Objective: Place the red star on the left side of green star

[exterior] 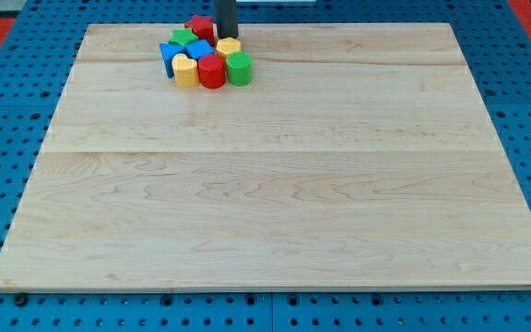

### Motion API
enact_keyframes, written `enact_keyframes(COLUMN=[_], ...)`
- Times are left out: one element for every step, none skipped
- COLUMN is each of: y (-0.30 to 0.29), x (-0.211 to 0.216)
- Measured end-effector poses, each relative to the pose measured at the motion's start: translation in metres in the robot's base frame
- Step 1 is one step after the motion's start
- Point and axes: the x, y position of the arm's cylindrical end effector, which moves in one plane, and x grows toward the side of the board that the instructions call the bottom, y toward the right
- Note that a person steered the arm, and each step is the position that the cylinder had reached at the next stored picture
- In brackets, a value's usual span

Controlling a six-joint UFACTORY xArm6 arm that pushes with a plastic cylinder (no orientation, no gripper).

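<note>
Crowding at the desk's (275,184) top edge, left of centre: red star (199,26), green star (183,38) touching it below-left; blue, yellow, red and green blocks packed against them; rod tip (226,37) just right of red star; no jaws fitted, state not applicable. Risk: any push drags neighbours along. Star's heading, long axis: indistinct.

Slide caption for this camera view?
My tip is at the edge of a tight block cluster at the board's top, beside the red star and green star.
</note>
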Motion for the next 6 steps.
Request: enact_keyframes(y=[0.003, -0.068, -0.128, -0.182, -0.184, -0.189], x=[-0.024, -0.023, -0.022, -0.022, -0.023, 0.028])
